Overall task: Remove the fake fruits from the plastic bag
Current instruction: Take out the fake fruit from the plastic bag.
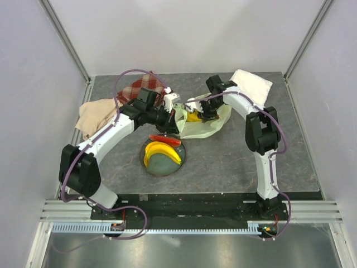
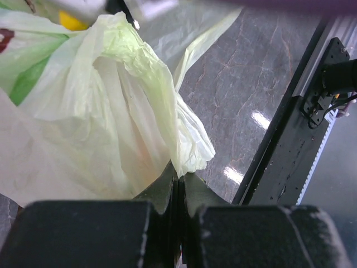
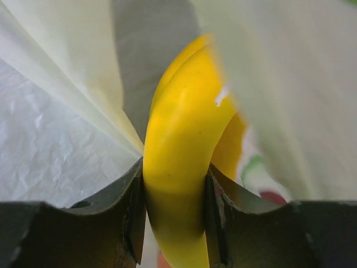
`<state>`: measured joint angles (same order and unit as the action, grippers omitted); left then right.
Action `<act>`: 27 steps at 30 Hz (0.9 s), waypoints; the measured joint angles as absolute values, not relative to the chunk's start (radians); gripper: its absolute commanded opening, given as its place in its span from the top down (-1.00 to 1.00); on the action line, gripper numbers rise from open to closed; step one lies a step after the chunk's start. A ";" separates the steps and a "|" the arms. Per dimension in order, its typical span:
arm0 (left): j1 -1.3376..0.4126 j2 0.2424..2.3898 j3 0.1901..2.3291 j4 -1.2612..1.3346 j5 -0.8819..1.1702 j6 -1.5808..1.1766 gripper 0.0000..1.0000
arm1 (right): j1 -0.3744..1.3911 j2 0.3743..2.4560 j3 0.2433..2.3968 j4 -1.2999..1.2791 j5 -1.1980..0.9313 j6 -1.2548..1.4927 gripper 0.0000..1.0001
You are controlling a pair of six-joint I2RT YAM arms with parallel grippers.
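The pale yellow-green plastic bag [image 1: 205, 125] lies mid-table. My left gripper [image 1: 174, 118] is shut on the bag's edge [image 2: 187, 151] and holds it up. My right gripper [image 1: 196, 114] reaches into the bag's mouth and is shut on a yellow banana-shaped fruit [image 3: 181, 145], seen from above as a yellow spot [image 1: 193, 117]. A yellow banana bunch [image 1: 159, 152] and a red watermelon slice [image 1: 165, 139] lie on the dark round plate [image 1: 167, 166] in front of the bag. A peach does not show.
A red checked cloth [image 1: 146, 86] and a beige cloth [image 1: 96, 115] lie at the back left. A white folded towel [image 1: 251, 84] lies at the back right. The black base rail [image 2: 290, 151] runs along the near edge.
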<state>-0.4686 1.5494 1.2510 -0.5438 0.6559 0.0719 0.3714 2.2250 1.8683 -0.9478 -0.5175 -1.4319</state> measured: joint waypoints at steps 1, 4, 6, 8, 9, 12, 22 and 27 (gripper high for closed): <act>-0.469 1.549 1.251 -0.543 0.655 0.072 0.97 | 0.362 2.225 1.888 -0.952 -0.517 -1.418 0.46; -0.469 1.551 1.251 -0.543 0.652 0.075 0.97 | 0.336 2.212 1.929 -0.957 -0.516 -1.386 0.50; -0.469 1.554 1.251 -0.543 0.645 0.077 0.97 | 0.324 2.184 1.928 -0.965 -0.514 -1.373 0.50; -0.469 1.560 1.251 -0.542 0.636 0.079 0.97 | 0.314 2.134 1.908 -0.966 -0.511 -1.358 0.50; -0.469 1.564 1.251 -0.542 0.632 0.079 0.97 | 0.313 2.112 1.898 -0.968 -0.510 -1.354 0.50; -0.469 1.577 1.258 -0.542 0.626 0.079 0.97 | 0.313 2.043 1.885 -0.986 -0.516 -1.317 0.50; -0.444 1.630 1.384 -0.514 0.548 0.019 0.97 | 0.313 1.934 1.862 -1.048 -0.635 -1.108 0.61; -0.428 1.674 1.515 -0.483 0.524 -0.011 0.97 | 0.326 1.831 1.828 -1.146 -0.650 -1.093 0.62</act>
<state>-0.4278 1.6741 1.5146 -0.4831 0.5240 -0.0113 0.3256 1.8309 1.8282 -1.1458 -0.6502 -1.0931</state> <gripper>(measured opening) 0.026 0.458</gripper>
